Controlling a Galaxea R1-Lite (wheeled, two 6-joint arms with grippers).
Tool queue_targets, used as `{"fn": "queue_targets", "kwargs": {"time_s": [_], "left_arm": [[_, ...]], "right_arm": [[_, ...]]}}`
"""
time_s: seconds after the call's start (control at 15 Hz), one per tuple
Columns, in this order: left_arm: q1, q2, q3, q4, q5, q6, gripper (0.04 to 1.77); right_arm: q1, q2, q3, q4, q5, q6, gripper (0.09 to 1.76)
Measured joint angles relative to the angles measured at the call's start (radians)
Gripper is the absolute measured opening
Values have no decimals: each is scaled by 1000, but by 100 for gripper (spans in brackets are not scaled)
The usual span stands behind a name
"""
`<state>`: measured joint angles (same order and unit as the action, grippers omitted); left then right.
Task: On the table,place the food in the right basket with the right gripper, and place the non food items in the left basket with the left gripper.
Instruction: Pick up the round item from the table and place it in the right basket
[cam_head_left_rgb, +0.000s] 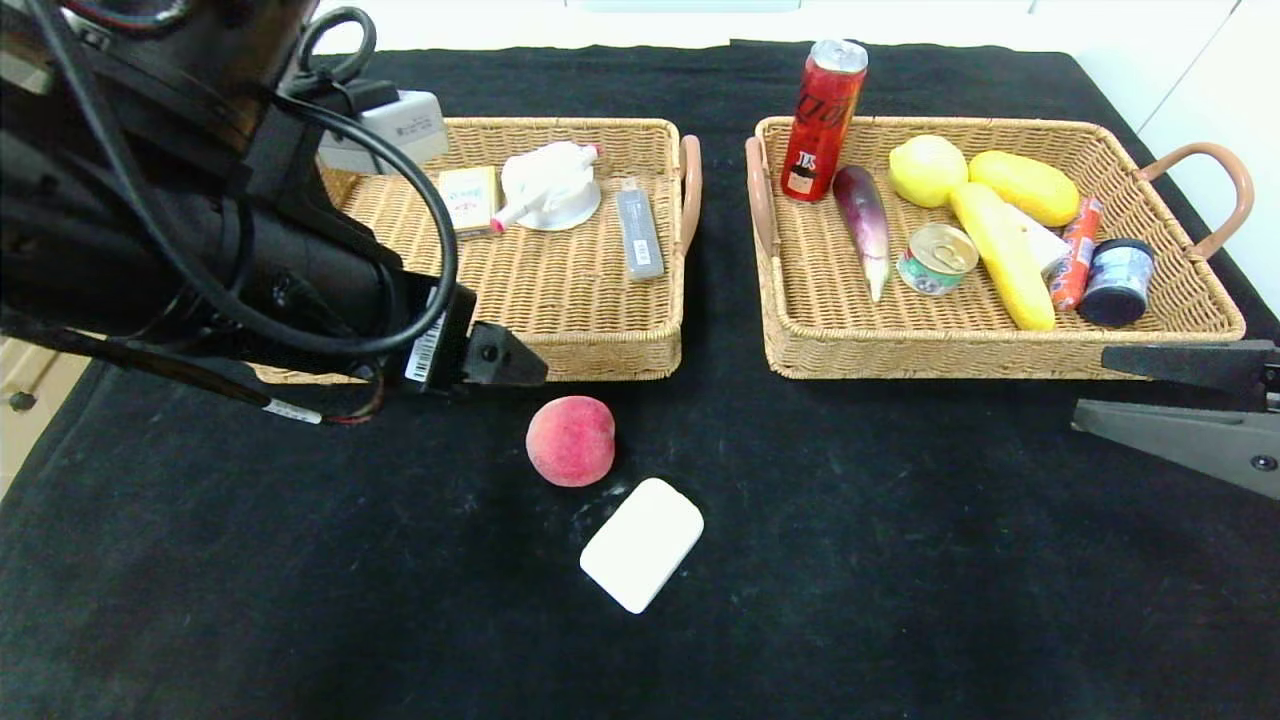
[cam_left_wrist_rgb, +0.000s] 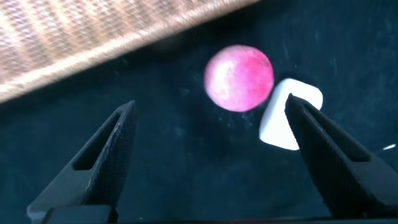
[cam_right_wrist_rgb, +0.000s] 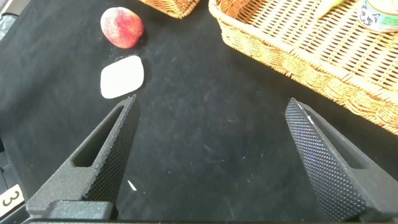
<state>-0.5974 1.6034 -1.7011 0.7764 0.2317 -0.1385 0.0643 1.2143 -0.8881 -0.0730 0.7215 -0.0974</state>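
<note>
left gripper (cam_head_left_rgb: 500, 357) is seen from the head at the left basket's (cam_head_left_rgb: 600, 350) woven front edge; a round fuzzy peach (cam_head_left_rgb: 570, 440) and smooth white soap bar (cam_head_left_rgb: 642, 543) lie on open black cloth (cam_head_left_rgb: 900, 560). by the left wrist, its fingers (cam_left_wrist_rgb: 106, 162) are shown spread. by the right wrist, right gripper (cam_right_wrist_rgb: 208, 162) is shown spread beside the right basket (cam_right_wrist_rgb: 298, 59).

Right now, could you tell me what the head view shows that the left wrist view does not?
Only the head view shows the right basket with its food, the contents of the left basket, and the right gripper beside the table. Only the left wrist view shows the left gripper with its fingers spread open. Both show the peach and white soap bar on the black cloth.
</note>
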Motion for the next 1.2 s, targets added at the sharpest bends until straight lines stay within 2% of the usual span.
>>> {"fn": "queue_targets", "kwargs": {"time_s": [0.33, 0.53, 1.2], "left_arm": [[-51, 57, 21, -1, 8, -52, 171], [-70, 98, 21, -1, 42, -106, 171], [-79, 222, 3, -15, 112, -179, 172]], "right_arm": [[1, 2, 0, 0, 0, 0, 171], [0, 2, 0, 0, 0, 0, 171], [-1, 0, 0, -1, 0, 0, 171]]}}
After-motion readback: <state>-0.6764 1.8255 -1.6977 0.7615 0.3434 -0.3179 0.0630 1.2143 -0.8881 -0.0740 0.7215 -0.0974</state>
